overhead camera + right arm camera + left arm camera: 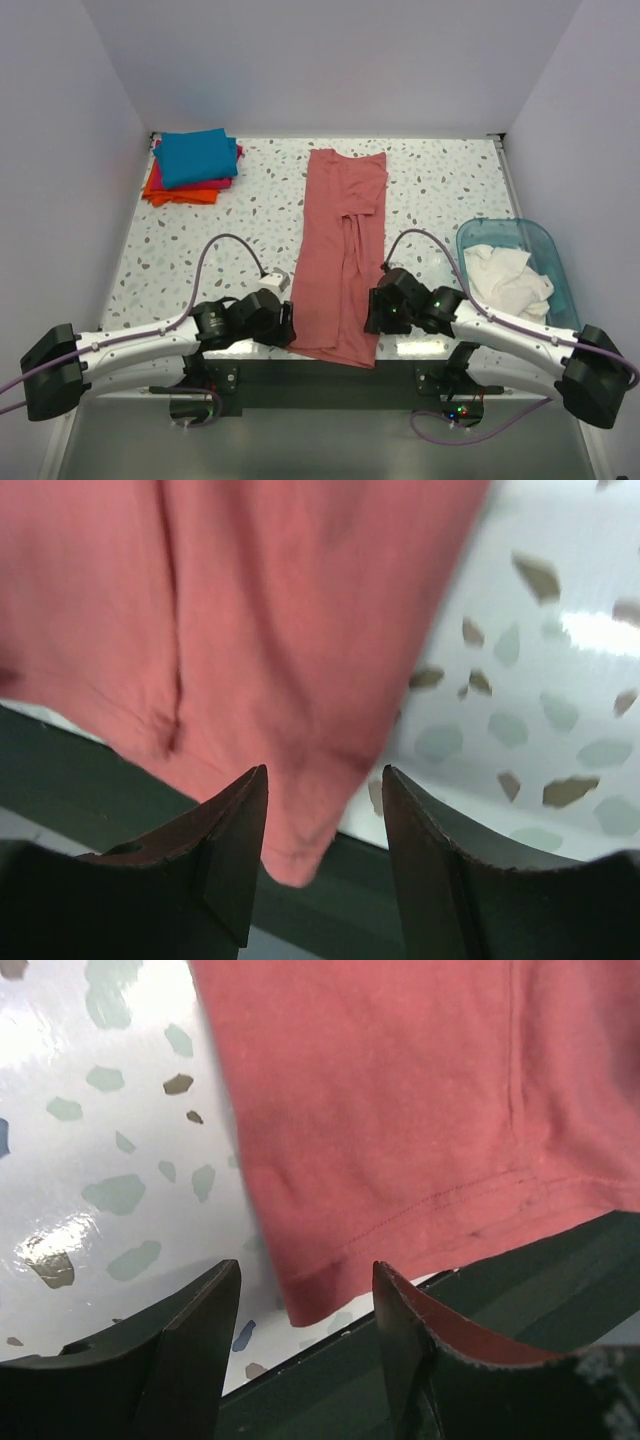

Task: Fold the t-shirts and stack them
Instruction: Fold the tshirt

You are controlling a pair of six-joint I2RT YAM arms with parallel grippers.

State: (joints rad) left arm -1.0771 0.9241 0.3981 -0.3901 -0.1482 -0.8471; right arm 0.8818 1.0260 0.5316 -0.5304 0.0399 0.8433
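The salmon-red t-shirt (pixel 340 250) lies folded lengthwise into a long strip down the table's middle, its hem hanging over the near edge. My left gripper (pixel 288 325) is open at the hem's left corner (pixel 300 1300), which lies between the open fingers. My right gripper (pixel 372 312) is open at the hem's right corner (pixel 300 850), which also lies between its fingers. A stack of folded shirts sits at the far left: teal-blue (pixel 195 155) on top, magenta-pink (pixel 236 166) and orange (pixel 180 193) under it.
A translucent blue plastic tub (pixel 545 250) at the right holds a crumpled white cloth (pixel 508 278). The dark front rail (pixel 500 1290) runs under the shirt's hem along the table's near edge. White walls enclose the speckled table (pixel 440 190).
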